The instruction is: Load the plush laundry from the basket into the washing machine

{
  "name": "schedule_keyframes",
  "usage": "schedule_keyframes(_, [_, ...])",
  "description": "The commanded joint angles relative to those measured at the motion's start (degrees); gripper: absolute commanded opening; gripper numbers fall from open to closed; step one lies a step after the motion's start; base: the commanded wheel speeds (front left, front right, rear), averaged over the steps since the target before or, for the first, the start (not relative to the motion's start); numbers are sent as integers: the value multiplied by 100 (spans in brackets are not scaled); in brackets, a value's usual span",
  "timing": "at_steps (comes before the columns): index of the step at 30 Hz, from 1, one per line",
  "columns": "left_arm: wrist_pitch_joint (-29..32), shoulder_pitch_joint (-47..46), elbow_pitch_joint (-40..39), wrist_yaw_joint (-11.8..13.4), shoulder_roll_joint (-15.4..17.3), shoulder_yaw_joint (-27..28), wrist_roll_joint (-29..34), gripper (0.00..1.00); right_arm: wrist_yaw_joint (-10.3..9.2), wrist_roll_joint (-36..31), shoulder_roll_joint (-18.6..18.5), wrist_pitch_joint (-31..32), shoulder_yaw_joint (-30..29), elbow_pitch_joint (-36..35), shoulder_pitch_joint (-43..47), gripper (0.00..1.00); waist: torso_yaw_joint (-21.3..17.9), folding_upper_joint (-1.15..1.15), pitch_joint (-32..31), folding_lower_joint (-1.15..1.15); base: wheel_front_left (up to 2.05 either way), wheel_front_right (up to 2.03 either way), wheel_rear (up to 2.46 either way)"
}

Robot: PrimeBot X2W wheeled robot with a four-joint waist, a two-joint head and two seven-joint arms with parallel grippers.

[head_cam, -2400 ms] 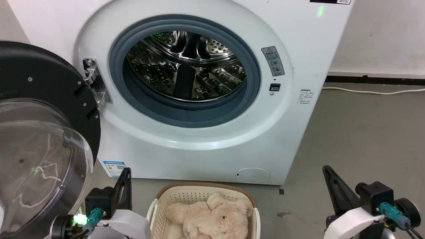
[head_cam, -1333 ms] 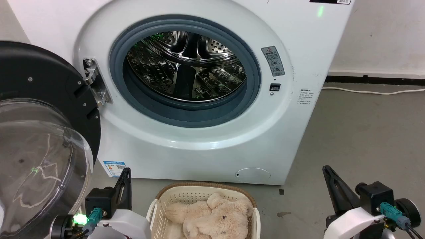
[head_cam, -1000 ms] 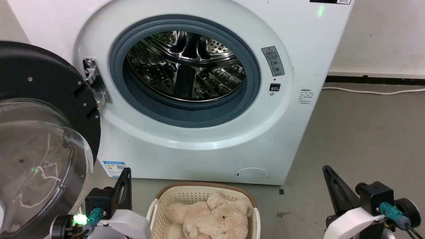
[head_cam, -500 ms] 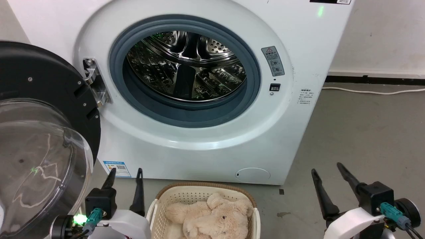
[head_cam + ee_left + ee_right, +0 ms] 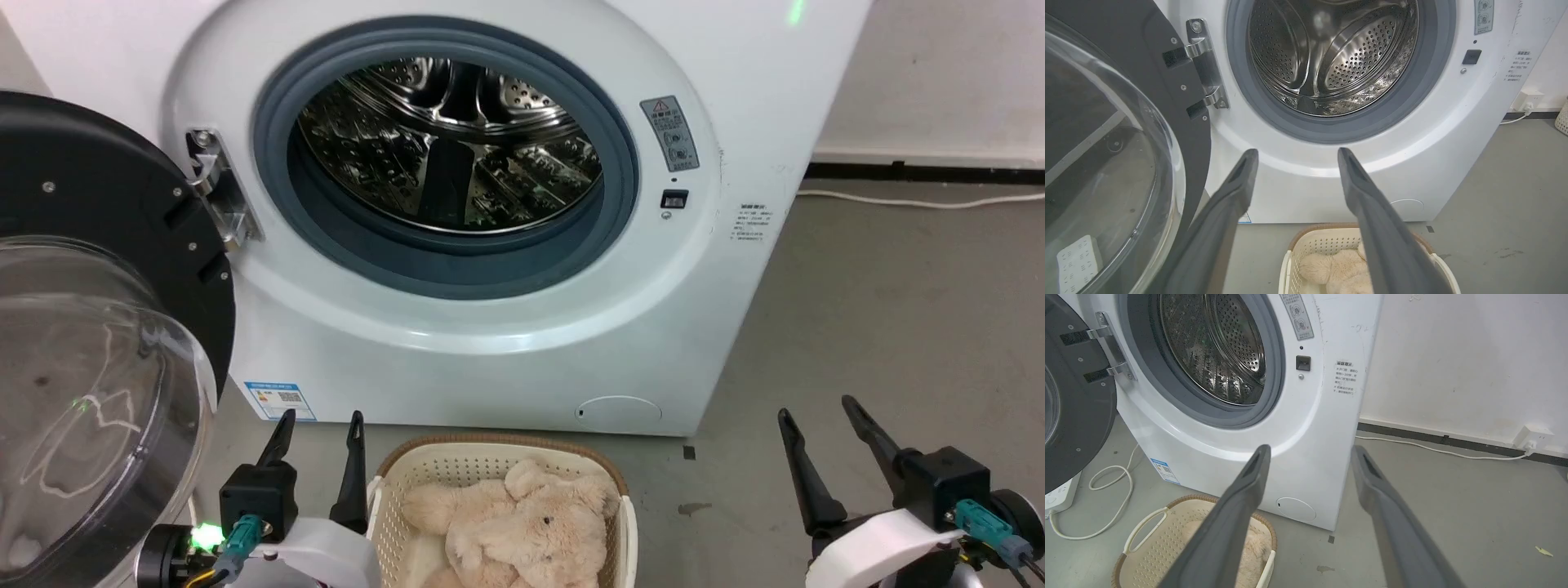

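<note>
The fluffy cream-beige stuffed animal [image 5: 514, 527] lies in the small cream plastic basket with a brown rim [image 5: 490, 442]. The basket sits on the grey floor [image 5: 898, 327], right in front of the big white washing machine [image 5: 506, 367].

The machine's round door with a black rim and clear dome [image 5: 90, 384] hangs wide open on the left, close beside the left hand [image 5: 321, 416]. The shiny steel drum [image 5: 449, 147] shows through the round hole.

The left hand sits just left of the basket, fingers apart, holding nothing. The right hand [image 5: 816, 407] is well off to the right above the floor, fingers apart too, holding nothing.

The right wrist view shows a white power strip [image 5: 1059, 494] on the floor below the door and a white wall socket [image 5: 1533, 437]. The left wrist view looks deep into the drum.
</note>
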Motion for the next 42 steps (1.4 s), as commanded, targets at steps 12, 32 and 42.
schedule_keyframes(12, [-178,-353,255,-84,29,-153,-41,100,1,215,-1,-200,-124,33,-307,100,-165,0,480,0,0,0,0])
schedule_keyframes(32, [-248,-1224,2355,-314,117,-895,-189,100,2,429,-1,-475,-170,22,-605,100,-507,0,1275,0,0,0,0])
schedule_keyframes(42, [-170,-1615,2990,-377,248,-1940,-759,100,2,549,-2,-594,-167,22,-736,100,-662,0,1668,0,0,0,0])
